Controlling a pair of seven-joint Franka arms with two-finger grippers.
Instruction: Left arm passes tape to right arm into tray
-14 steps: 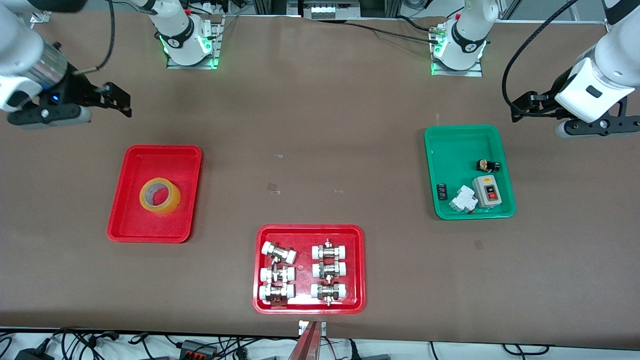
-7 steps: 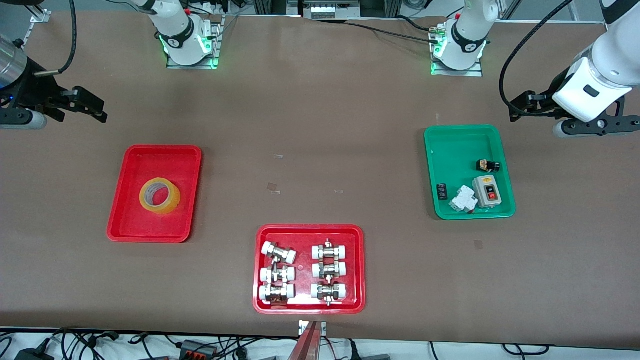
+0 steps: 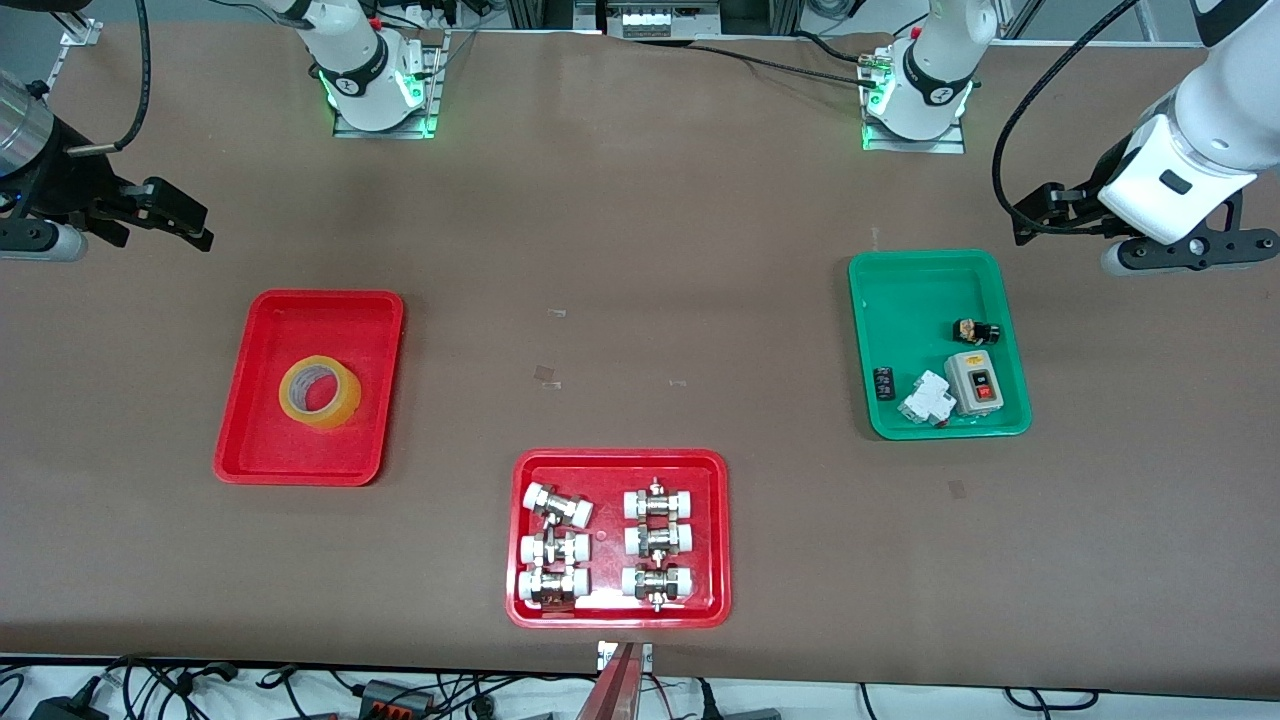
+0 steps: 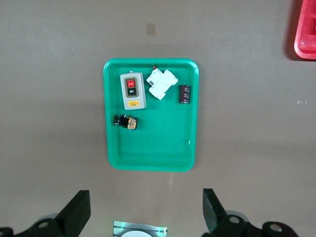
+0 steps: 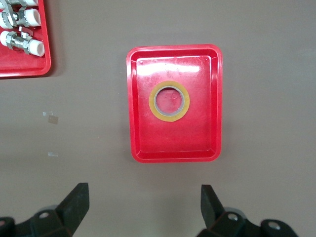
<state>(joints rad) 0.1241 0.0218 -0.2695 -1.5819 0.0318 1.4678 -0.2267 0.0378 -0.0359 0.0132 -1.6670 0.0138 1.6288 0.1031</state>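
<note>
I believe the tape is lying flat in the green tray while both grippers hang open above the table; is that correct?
Not quite: the tape lies flat in the plain red tray, as the front and right wrist views show. The left gripper and right gripper do hang open above the table.

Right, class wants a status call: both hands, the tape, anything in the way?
Left hand open, empty, raised beside the green tray. Right hand open, empty, raised off the red tray. Tape flat in that tray. Nothing in the way.
</note>
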